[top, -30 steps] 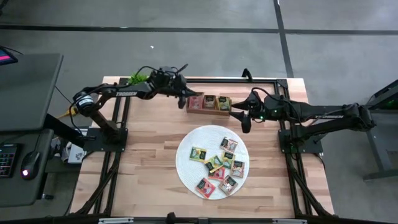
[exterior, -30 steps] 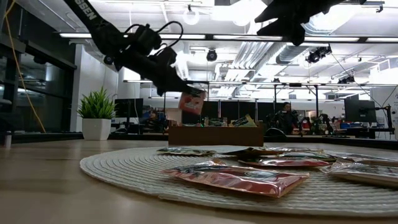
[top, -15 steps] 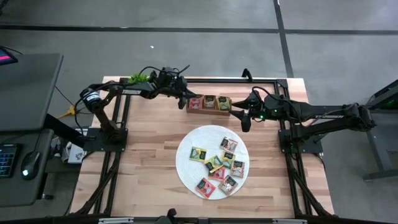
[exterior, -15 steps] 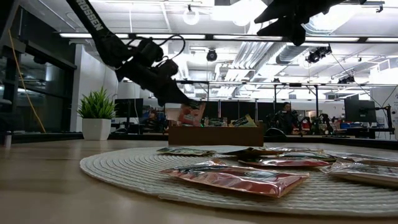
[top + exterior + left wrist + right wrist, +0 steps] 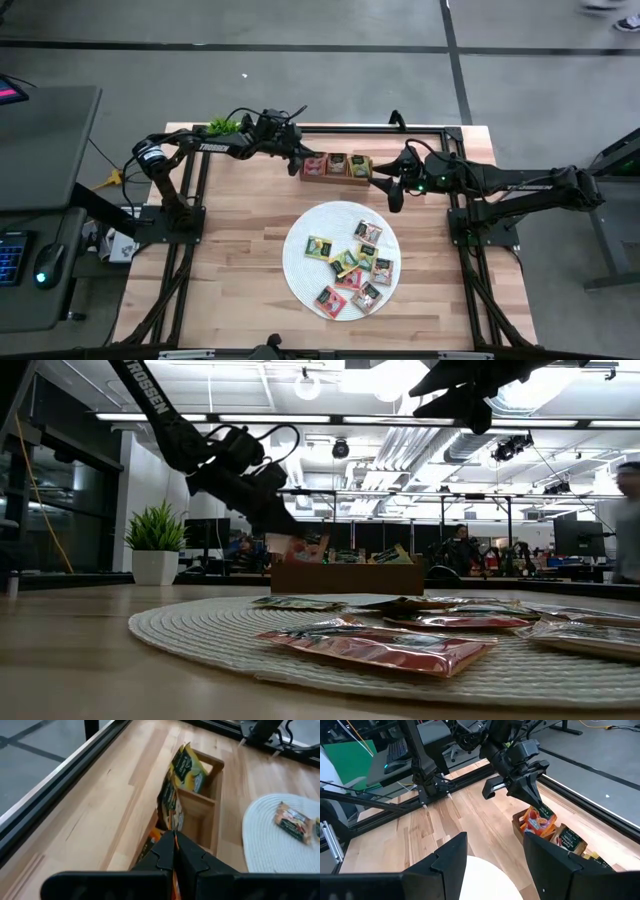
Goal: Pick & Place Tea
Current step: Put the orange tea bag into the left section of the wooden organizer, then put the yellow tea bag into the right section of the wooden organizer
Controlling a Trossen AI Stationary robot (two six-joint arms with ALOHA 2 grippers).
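L gripper [image 5: 536, 802] is over the L end of the tray [image 5: 336, 178], fingers pinched tight on a red packet [image 5: 538, 821], lowering it into the end compartment next to packets already standing there. In my L wrist cam the fingers [image 5: 175, 855] meet with only a sliver of orange wrapper between them, so I hold it by the top edge.

R gripper [image 5: 391, 190] waits just off the tray's R end, fingers part open, nothing between them.

Rest of the tea [image 5: 350, 265] lies loose on the mat [image 5: 298, 262], below the tray in the high cam; some packets overlap.

Handling, my guess: packets are v. light, thin, floppy foil or film, prob. slick. An edge pinch works but the packet will swing and can catch on the divider or on its neighbours. Flat ones on the mat give little to grab, so I'd go for a raised or overlapping edge, come in low, and watch for lifting two at once. Crushing is not much of a worry; slipping is.
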